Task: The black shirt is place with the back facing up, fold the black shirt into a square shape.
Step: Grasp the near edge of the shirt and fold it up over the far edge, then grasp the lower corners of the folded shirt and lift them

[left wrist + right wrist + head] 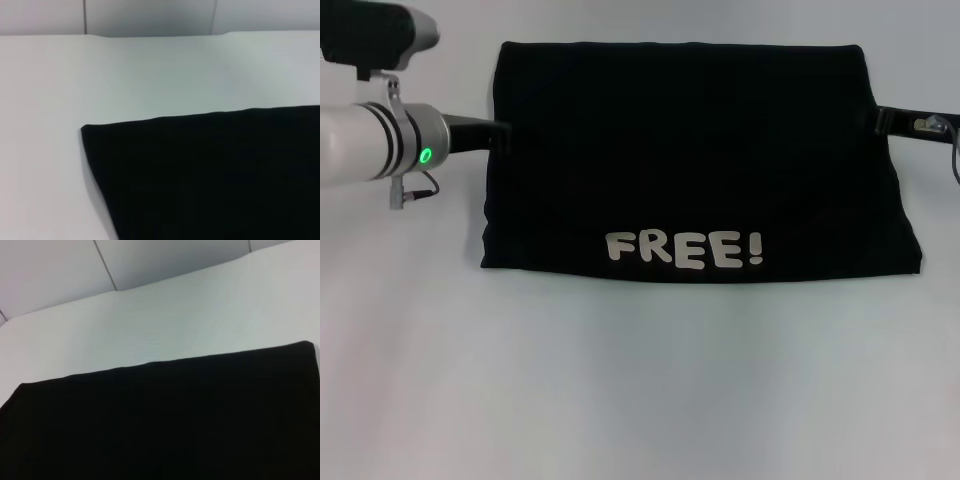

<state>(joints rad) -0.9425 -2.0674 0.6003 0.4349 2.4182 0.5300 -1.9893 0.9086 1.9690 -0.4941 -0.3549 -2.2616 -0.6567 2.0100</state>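
Head view: the black shirt (pixel 695 160) lies flat on the white table (pixel 640 380), folded into a wide rectangle, with the cream "FREE!" lettering (pixel 685 249) along its near edge. The left gripper (pixel 502 133) meets the shirt's left edge, and the right gripper (pixel 880 120) meets its right edge. Whether either pair of jaws is open or closed on the cloth cannot be told. Both wrist views show only black cloth on the table.

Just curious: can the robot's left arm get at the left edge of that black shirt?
Probably yes: the left gripper is already at the black shirt's left edge, nothing lying between them.
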